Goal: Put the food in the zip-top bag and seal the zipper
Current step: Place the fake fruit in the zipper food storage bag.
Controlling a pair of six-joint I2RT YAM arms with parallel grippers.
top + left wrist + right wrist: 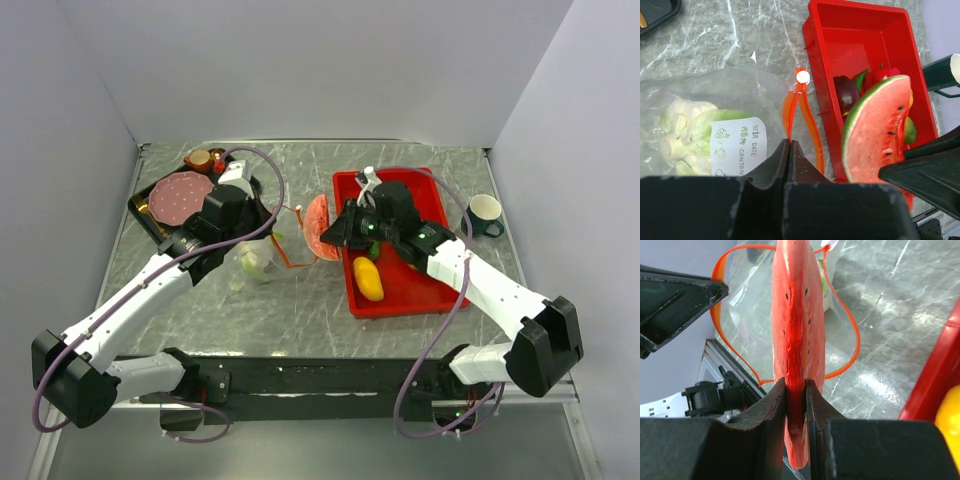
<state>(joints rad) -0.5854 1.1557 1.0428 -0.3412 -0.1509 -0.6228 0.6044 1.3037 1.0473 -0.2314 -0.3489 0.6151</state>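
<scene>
Loading step, midway: red plastic watermelon slice [795, 335] sat pinched in right gripper [795, 390] just before the mouth of the clear floppy zip-top bag [715, 90]; left gripper [789, 145] clamped its orange-red zipper strip [811, 125]. Next move needed insertion, then release.

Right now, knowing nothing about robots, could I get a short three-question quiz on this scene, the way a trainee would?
1. True or false: the white-green leafy toy vegetable already lies inside the clear plastic zip-top bag.
2. What is the right claw gripping?
A) yellow oval toy fruit
B) toy watermelon slice
C) dark green mug
3. Which part of the bag is the left claw pinching?

Key:
1. True.
2. B.
3. The orange-red zipper strip at the bag's mouth.
</scene>
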